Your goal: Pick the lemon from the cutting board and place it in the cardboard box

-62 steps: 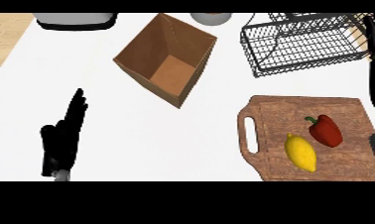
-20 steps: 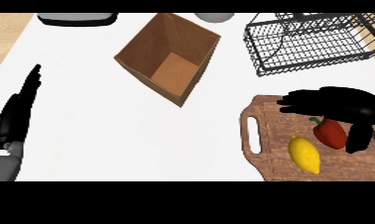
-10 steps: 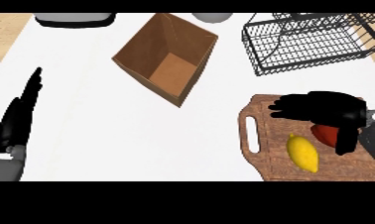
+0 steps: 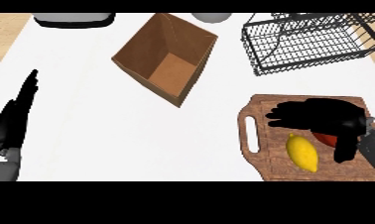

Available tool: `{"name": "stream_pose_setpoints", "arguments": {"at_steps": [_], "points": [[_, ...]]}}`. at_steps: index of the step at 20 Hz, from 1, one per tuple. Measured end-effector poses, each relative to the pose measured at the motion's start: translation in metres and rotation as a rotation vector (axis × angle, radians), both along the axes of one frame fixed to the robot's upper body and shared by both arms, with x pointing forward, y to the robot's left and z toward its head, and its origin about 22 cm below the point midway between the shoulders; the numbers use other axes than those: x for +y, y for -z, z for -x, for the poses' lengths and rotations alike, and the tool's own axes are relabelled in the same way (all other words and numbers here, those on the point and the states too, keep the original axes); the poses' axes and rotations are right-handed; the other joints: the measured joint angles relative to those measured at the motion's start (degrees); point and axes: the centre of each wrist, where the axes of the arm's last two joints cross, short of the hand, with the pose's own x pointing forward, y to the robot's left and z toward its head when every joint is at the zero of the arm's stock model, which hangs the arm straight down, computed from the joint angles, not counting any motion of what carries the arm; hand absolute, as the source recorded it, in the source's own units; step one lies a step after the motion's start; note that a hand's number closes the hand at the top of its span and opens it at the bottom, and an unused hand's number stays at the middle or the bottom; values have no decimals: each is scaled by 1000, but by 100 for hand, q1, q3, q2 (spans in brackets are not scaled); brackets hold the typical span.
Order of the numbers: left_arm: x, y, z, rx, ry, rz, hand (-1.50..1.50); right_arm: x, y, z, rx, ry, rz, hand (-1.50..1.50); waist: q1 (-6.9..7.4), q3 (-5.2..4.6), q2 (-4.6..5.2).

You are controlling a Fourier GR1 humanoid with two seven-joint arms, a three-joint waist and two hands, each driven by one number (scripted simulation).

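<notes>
Your right hand [image 4: 319, 115] has dropped over the cutting board [image 4: 258, 154], fingers released, beside the lemon [image 4: 302, 152]. No grasp yet; cardboard box [image 4: 167, 57] waits left of the board.

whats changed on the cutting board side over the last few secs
The right hand came in from the right edge and now spreads over the cutting board, partly covering the red pepper, beside the lemon; nothing grasped. The lemon, cardboard box and wire rack stayed put.

No readable text, labels or numbers anywhere.
</notes>
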Motion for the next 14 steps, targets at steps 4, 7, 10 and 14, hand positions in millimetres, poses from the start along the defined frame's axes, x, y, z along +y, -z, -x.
{"name": "stream_pose_setpoints", "arguments": {"at_steps": [4, 7, 10, 14], "points": [[-2, 0, 1, 4, 1, -3, 0, 5, -3, 14, 7, -25, -34, -150, -18, -1, -7], [-1, -1, 0, 3, -1, -4, 0, 5, -7, 23, 10, -38, -38, -150, -18, -1, -6], [0, -4, -1, -1, 1, -3, 0, 9, -7, 22, -1, -39, -1, -150, 1, -1, -2], [-5, -8, -4, 3, 3, 4, 0, 20, 1, 31, -3, -27, 54, -150, -1, -1, -3]]}}
